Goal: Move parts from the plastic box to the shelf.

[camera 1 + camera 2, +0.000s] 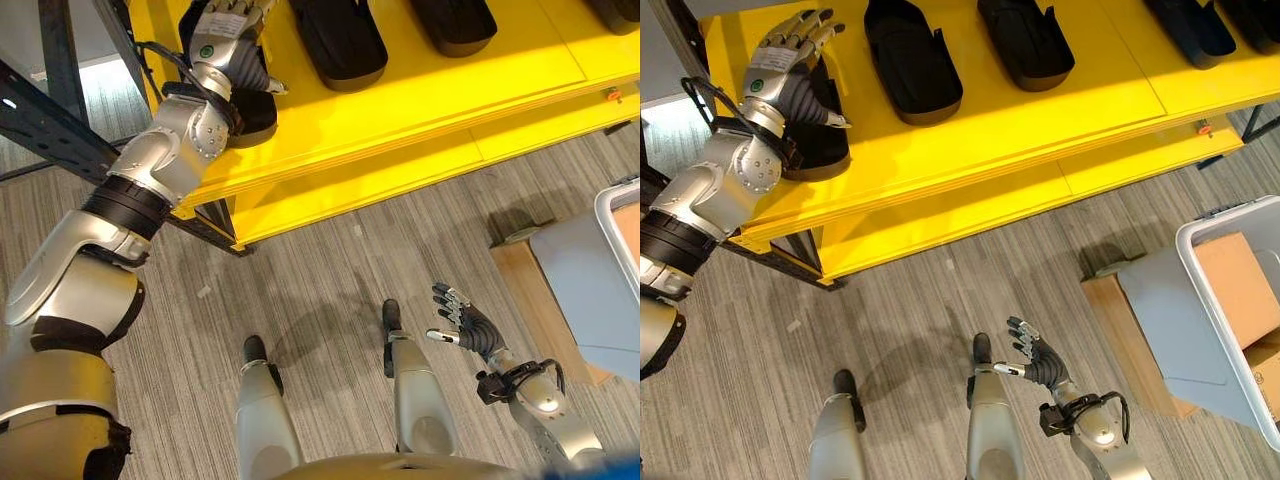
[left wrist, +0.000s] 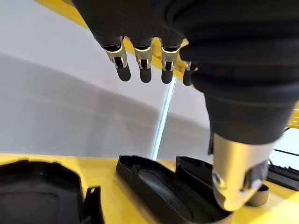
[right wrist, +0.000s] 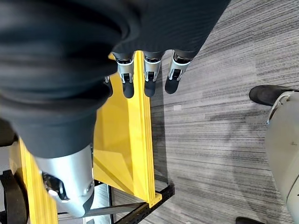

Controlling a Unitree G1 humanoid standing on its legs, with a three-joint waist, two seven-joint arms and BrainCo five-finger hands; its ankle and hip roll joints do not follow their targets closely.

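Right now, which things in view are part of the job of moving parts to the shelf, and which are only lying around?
Part of the job:
- yellow shelf
- black parts already lying on it
- plastic box on the right
- left hand, open above the leftmost part
- right hand, open and empty over the floor

Only lying around:
- wooden platform under the box
- cardboard inside the box

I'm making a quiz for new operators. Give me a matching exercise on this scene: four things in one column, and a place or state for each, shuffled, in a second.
Things:
1. left hand
2. right hand
3. plastic box
4. black parts

Places or states:
A. lying in a row on the yellow shelf
B. open, low above the grey floor
C. on the floor to the robot's right
D. open, raised over the leftmost part on the shelf

Pairs: 1-D, 2-B, 3-C, 4-A
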